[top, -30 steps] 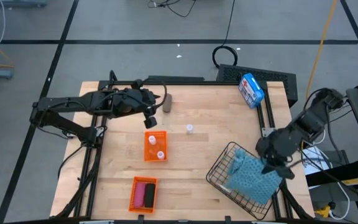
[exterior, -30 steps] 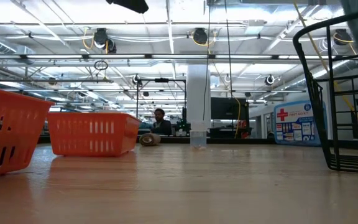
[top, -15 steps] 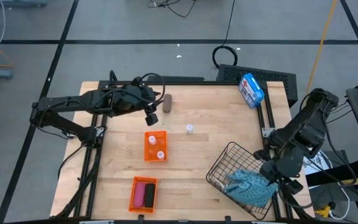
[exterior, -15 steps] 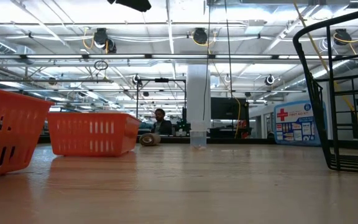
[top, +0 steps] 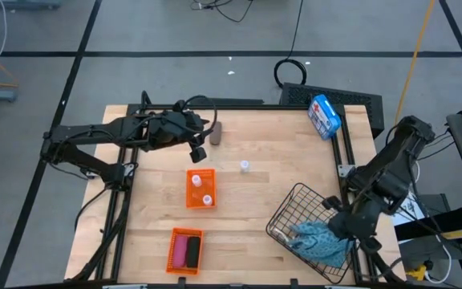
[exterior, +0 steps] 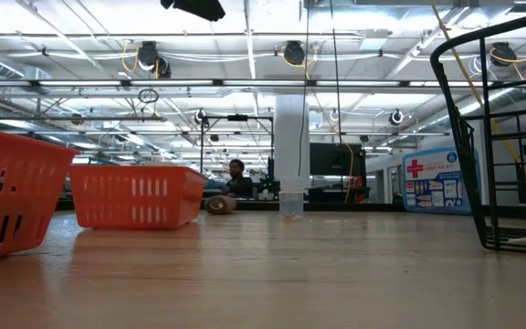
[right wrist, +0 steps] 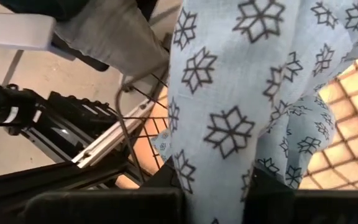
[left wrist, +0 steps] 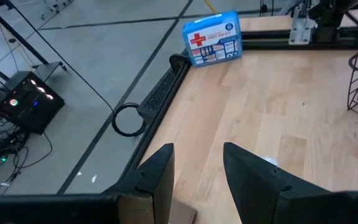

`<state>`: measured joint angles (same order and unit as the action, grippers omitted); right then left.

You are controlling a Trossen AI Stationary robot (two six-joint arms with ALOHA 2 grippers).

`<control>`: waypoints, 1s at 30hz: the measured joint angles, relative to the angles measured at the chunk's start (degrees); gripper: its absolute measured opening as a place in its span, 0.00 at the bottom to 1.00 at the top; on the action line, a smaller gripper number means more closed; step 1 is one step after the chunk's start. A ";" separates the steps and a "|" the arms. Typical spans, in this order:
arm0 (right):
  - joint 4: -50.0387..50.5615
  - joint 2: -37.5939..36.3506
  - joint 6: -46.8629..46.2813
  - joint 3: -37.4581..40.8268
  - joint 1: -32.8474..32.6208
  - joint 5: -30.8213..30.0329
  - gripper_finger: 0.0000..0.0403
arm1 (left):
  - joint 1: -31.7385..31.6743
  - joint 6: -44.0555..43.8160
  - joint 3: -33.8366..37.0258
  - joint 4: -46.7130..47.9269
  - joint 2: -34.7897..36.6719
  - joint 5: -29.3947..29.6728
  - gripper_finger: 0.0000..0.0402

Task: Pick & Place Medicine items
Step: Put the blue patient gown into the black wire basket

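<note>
Wooden tabletop (top: 255,201) under me, I hold my left gripper (top: 196,148) open high above the brown cylinder (top: 215,132), so I should lower it before closing, while my right gripper (top: 342,227) clamps patterned cloth (top: 319,241).

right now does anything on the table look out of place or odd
Yes: a blue patterned cloth hangs over the edge of the wire basket, pinched in the right claw. One white vial and the brown cylinder lie loose, outside the orange bins.
</note>
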<state>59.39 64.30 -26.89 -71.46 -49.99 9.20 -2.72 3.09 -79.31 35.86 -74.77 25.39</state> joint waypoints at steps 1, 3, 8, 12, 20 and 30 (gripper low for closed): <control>0.03 0.29 -0.70 0.46 0.01 0.01 0.05 | 0.00 0.02 -0.02 -0.24 -0.08 0.00 0.37; -0.09 0.80 -0.95 1.30 0.01 -0.06 0.05 | 0.00 0.14 -0.02 -0.02 -0.29 0.04 0.37; -0.03 1.96 0.85 3.27 0.44 -3.17 0.06 | 0.00 0.73 -0.02 -0.20 -0.50 0.13 0.37; -0.01 2.50 3.46 5.63 2.45 -5.01 0.05 | 0.00 0.85 -0.02 -0.18 -0.59 0.09 0.37; 0.84 2.50 5.85 12.72 6.82 -11.38 0.08 | 0.00 0.90 -0.02 -0.16 -0.58 0.10 0.37; -2.11 2.50 0.40 17.93 10.69 -13.71 0.13 | 0.00 1.20 -0.02 -0.16 -0.58 0.09 0.37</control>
<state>57.28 66.81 -26.49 -53.53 -39.30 -4.51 -2.72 4.30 -79.33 35.70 -75.35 25.47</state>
